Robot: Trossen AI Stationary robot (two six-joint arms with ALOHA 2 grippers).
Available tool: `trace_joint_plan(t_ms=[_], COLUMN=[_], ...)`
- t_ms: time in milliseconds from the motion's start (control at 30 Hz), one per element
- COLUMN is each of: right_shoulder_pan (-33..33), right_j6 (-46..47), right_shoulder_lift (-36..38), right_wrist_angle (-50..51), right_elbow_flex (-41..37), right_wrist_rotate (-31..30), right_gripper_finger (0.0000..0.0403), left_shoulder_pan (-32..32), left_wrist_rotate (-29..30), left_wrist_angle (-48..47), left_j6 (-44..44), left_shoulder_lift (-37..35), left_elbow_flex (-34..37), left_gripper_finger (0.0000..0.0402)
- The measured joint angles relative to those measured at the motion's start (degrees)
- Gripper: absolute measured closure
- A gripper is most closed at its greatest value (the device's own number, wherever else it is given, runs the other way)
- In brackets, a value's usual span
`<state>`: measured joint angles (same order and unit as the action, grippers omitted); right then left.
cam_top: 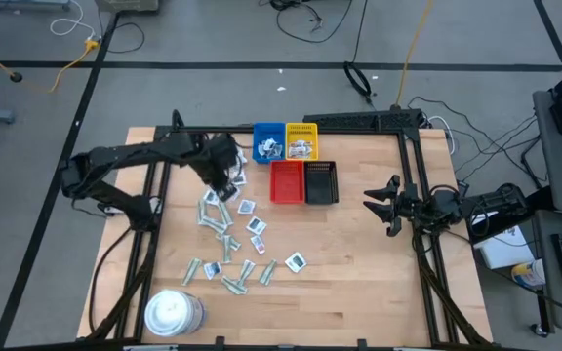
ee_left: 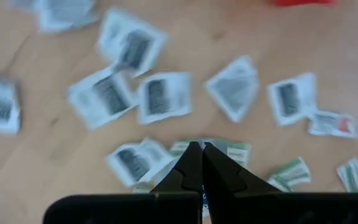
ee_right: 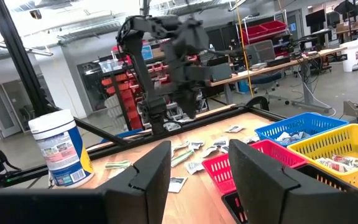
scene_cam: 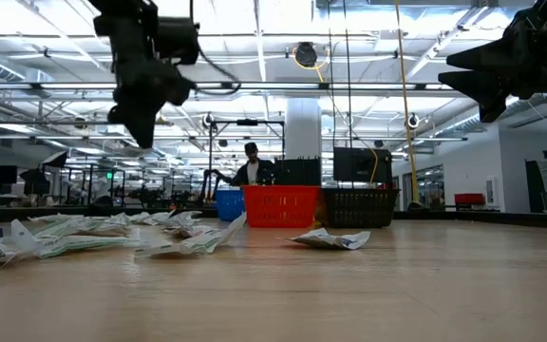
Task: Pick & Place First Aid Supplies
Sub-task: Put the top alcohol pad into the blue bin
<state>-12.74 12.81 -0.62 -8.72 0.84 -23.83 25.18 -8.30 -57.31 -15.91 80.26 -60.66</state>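
Several first aid packets (cam_top: 230, 239) lie flat and scattered on the wooden table's left half: white squares with dark marks (ee_left: 163, 96) and pale green strips (ee_left: 291, 169). My left gripper (cam_top: 225, 181) hangs above the far end of this scatter, well clear of the table in the low view (scene_cam: 145, 141). Its fingers (ee_left: 202, 148) are shut, with a bit of a white packet visible between them. My right gripper (cam_top: 379, 201) waits open on the right side of the table, raised (scene_cam: 482, 81), its fingers (ee_right: 197, 177) pointing toward the trays.
Four small trays stand at the far middle: blue (cam_top: 268, 142) and yellow (cam_top: 301, 142), both with packets inside, then red (cam_top: 287, 182) and black (cam_top: 321, 182). A big white tub (cam_top: 172, 313) stands at the near left edge. Bare wood lies between the packets and my right arm.
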Motion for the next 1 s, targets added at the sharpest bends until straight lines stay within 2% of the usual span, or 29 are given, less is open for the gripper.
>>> trace_joint_plan(t_ms=[233, 367, 533, 833, 1000], right_shoulder_pan=[0.0, 0.0, 0.0, 0.0, 0.0], right_j6=[0.0, 0.0, 0.0, 0.0, 0.0], right_shoulder_lift=[0.0, 0.0, 0.0, 0.0, 0.0], right_wrist_angle=[0.0, 0.0, 0.0, 0.0, 0.0], right_elbow_flex=[0.0, 0.0, 0.0, 0.0, 0.0], right_wrist_rotate=[0.0, 0.0, 0.0, 0.0, 0.0], right_gripper_finger=[0.0248, 0.0248, 0.0248, 0.0248, 0.0248], left_shoulder_pan=[7.1, 8.1, 8.7, 11.4, 12.6], left_wrist_rotate=[0.3, 0.0, 0.9, 2.3, 2.4], left_wrist_angle=[-2.9, -3.4, -5.9, -11.5, -11.7], left_j6=[-0.6, -0.5, 0.6, 3.9, 5.3], left_shoulder_lift=[3.7, 7.6, 15.6, 32.8, 40.7], left_elbow_flex=[-0.2, -4.9, -15.9, -40.1, -51.7], left_gripper_finger=[0.0401, 0.0401, 0.0401, 0.0401, 0.0401])
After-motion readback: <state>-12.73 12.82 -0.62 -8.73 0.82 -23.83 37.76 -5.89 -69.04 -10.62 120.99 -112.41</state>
